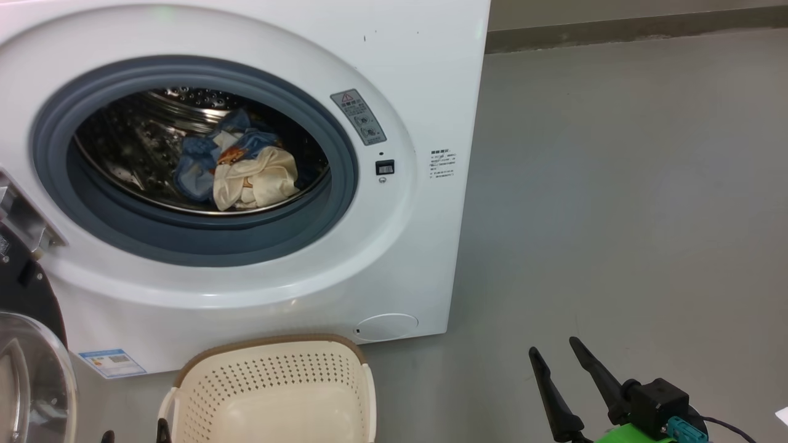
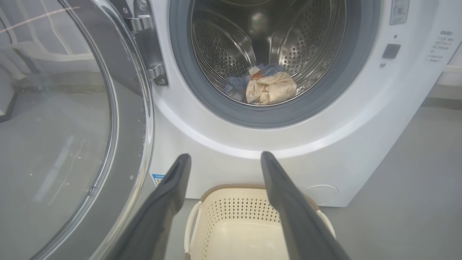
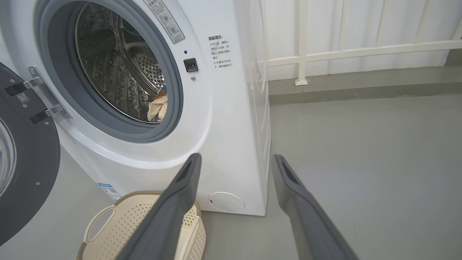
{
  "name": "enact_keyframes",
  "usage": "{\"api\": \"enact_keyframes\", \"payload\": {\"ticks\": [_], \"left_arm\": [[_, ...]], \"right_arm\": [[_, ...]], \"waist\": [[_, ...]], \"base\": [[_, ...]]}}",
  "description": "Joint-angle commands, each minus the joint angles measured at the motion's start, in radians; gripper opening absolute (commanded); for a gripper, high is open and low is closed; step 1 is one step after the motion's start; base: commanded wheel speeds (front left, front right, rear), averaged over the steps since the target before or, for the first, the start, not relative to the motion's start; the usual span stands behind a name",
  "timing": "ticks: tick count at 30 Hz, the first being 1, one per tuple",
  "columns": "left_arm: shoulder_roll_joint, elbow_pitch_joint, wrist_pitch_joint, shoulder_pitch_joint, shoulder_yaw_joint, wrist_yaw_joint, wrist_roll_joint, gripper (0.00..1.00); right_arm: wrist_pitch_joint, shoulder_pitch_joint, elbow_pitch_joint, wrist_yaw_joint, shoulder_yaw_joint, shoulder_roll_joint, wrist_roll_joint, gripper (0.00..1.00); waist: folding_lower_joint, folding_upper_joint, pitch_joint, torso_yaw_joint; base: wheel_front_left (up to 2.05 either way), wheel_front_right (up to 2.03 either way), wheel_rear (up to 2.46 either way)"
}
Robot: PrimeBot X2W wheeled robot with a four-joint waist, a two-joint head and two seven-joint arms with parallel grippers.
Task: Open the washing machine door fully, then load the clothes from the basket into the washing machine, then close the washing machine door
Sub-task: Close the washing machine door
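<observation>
The clothes point(image 1: 240, 166) lie partly hidden behind the drum lip point(image 1: 141, 195); left hand point(image 2: 224, 156) and right hand point(image 3: 234, 157) spread apart.

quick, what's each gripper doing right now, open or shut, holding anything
left gripper: open, holding nothing.
right gripper: open, holding nothing.

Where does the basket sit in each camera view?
Head view: basket bottom centre, before the washing machine.
Left wrist view: basket bottom centre, between the left end effector fingers.
Right wrist view: basket bottom left, partly behind the right end effector.
Shared landmark: round white cap low on the machine's front.
</observation>
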Motion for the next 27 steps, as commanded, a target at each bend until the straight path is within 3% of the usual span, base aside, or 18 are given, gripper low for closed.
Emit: {"api": "enact_keyframes", "payload": {"ticks": [1, 17, 27], "left_arm": [[0.002, -0.017, -0.006, -0.044, 0.036, -0.003, 0.01, 1.0], [0.001, -0.003, -0.006, -0.046, 0.049, -0.007, 0.01, 1.0], [0.001, 0.009, -0.006, -0.051, 0.047, -0.007, 0.015, 1.0]], "right_arm": [[-0.005, -0.005, -0.026, 0.002, 0.02, 0.0, -0.012, 1.0], [-0.005, 0.001, -0.016, 0.002, 0.029, -0.002, -0.003, 1.0], [-0.005, 0.002, -0.012, 0.002, 0.033, -0.005, 0.005, 1.0]], "waist": [[0.0, -0.0001, -0.001, 0.001], [0.0, -0.0001, -0.018, 0.003], [0.0, -0.0001, -0.023, 0.008]], "base": [[0.0, 0.0, 0.0], [-0.1, 0.1, 0.0], [-1.28, 1.28, 0.0]]}}
